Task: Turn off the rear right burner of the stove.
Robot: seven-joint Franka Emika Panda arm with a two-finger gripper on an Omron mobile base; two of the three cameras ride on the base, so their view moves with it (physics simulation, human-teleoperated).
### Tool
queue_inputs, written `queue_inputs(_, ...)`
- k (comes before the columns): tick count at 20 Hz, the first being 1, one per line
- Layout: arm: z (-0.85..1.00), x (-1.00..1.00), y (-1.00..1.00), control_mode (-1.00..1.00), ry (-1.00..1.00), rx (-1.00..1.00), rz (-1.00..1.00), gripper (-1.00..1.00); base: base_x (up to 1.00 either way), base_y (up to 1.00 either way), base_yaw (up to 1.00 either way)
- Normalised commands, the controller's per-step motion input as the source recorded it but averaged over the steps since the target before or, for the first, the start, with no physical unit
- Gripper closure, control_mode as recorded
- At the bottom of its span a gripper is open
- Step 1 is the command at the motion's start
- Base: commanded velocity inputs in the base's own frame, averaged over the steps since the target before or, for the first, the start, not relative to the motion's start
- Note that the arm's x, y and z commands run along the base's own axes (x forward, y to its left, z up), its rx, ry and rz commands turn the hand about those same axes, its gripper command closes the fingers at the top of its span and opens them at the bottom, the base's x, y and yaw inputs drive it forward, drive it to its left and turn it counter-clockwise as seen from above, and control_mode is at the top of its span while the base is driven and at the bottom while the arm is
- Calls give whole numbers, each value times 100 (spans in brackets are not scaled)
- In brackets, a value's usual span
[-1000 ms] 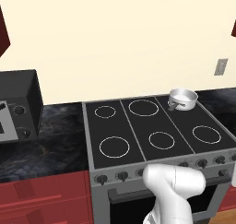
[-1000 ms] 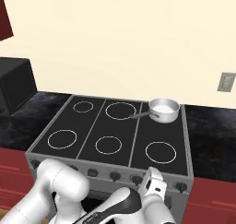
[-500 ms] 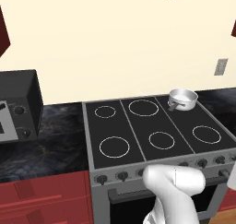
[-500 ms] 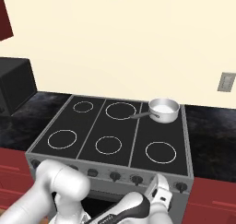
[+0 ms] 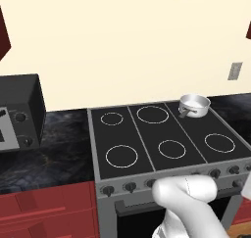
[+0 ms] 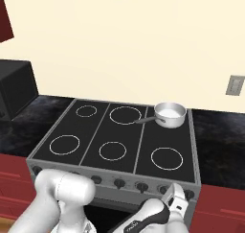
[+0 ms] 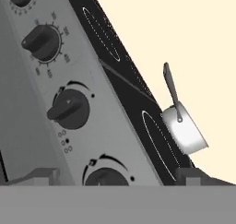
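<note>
1. While the gripper [image 7: 115,174] hangs close before the front panel of the stove [image 6: 143,153], its jaws stand apart with nothing between them.
2. Dark knobs [image 7: 69,109] face the hand camera.
3. On the rear right burner sits a steel saucepan [image 6: 170,114].

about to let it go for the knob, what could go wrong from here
1. Wrong knob: the grey steel stove has a row of near-identical dark round front knobs, with several close ahead of the gripper in the hand view, so it may turn one for another burner.
2. Poor grip: the hand view is steeply rolled, so the fingers may meet a knob off-centre and slip.
3. The small steel saucepan on the rear right burner stays heated if that happens.
</note>
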Motion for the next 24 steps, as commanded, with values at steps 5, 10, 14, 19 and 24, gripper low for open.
queue_inputs(5, -31, 40, -1, -100, 0, 0, -4, -100, 0, 0, 0)
queue_inputs(10, -32, 35, 0, -100, 0, 2, -3, -100, 0, 0, 0)
queue_inputs(14, -22, 20, -11, -100, 0, 2, -2, -100, 0, 0, 0)
queue_inputs(19, -18, 18, -18, -100, 0, 1, -1, -100, 0, 0, 0)
queue_inputs(24, -20, 3, -15, -100, 0, 2, -3, -100, 0, 0, 0)
